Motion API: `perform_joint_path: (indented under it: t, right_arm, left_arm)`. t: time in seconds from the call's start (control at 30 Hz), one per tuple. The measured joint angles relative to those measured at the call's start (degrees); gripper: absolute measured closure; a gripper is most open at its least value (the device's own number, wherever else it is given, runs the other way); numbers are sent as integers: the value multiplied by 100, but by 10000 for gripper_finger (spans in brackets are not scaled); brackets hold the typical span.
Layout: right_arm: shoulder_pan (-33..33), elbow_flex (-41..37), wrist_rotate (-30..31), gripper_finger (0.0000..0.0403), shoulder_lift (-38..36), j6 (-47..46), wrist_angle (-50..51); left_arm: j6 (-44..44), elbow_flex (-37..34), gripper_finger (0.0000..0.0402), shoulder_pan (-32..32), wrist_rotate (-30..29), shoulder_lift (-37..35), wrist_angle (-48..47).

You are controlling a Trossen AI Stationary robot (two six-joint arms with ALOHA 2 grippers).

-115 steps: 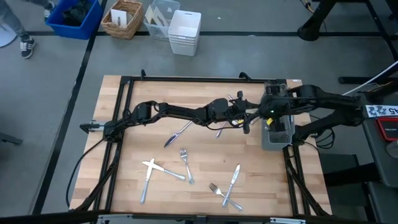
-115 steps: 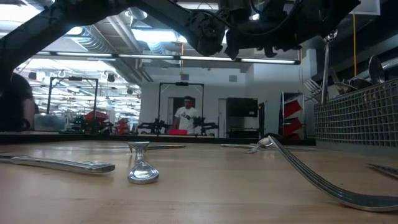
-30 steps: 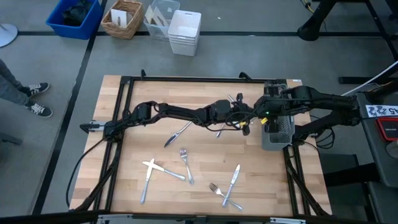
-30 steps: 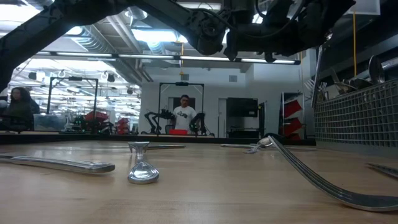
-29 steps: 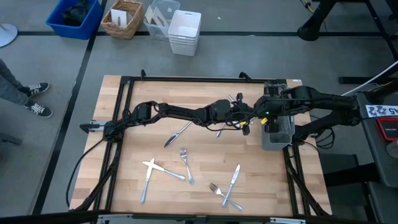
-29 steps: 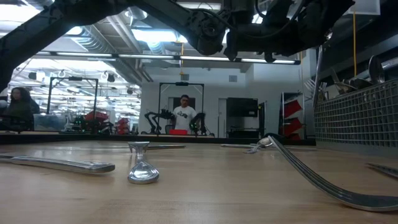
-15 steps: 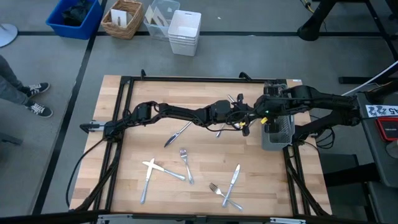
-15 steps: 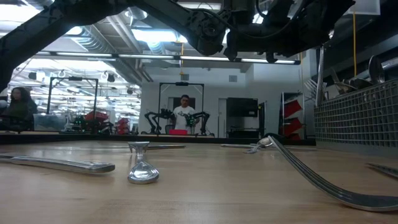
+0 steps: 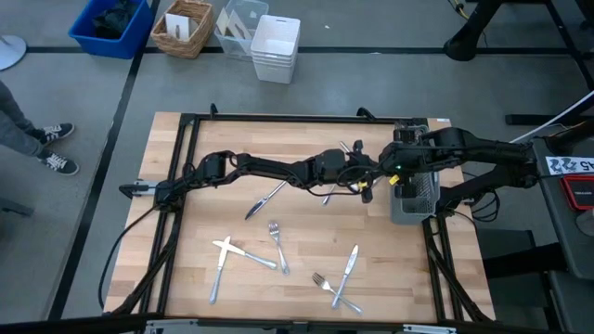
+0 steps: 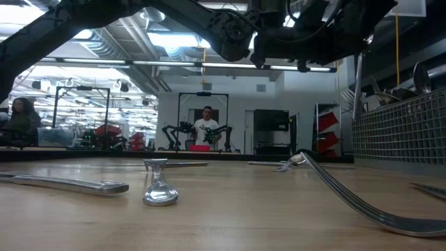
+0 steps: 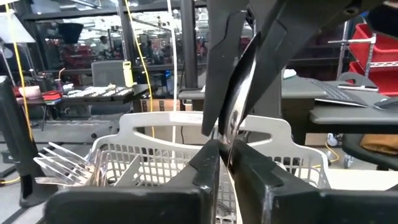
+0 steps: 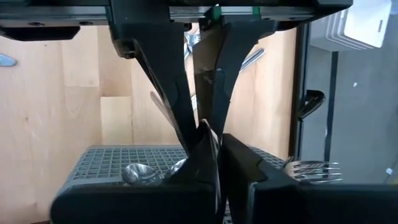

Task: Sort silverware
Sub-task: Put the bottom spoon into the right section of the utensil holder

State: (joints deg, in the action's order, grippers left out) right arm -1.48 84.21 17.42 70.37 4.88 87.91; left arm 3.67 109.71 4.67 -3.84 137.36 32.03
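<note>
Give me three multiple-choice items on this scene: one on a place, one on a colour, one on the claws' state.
1. Where on the table is the caddy?
A. At the edge on the right arm's side
B. In the middle
C. At the edge on the left arm's side

2. What colour is the bin on the floor at the far left of the high view?
A. Red
B. Blue
C. Green

3. How are the left claw and right claw?
A. Both wide open
B. Far apart, resting on the wood
C. Both shut on one utensil

Key: 1 A, the high view shows the caddy under the right arm at that edge. 2 B, its walls are plainly blue. 3 C, each wrist view shows both pairs of fingers pinching the same thin shiny piece.
</note>
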Motion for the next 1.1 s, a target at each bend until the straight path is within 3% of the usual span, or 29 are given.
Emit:
perform_joint_path:
  t: [0.13, 0.4, 0.63, 0.83, 1.1]
  right_arm:
    - [0, -1, 82, 388, 0, 7, -3]
    - [0, -1, -68, 320, 0, -48, -63]
    - [-2, -1, -71, 284, 0, -94, -110]
    - [-2, 158, -56, 277, 2, -203, 46]
    - [0, 1110, 19, 277, -24, -170, 201]
  left_arm:
    - [-47, 0, 392, 9, -4, -2, 18]
    - [5, 0, 399, 18, -17, -9, 46]
    - [13, 0, 400, 29, -1, -9, -12]
    - [-145, 0, 401, 51, 2, -9, -170]
    - [-268, 0, 401, 105, 9, -9, -158]
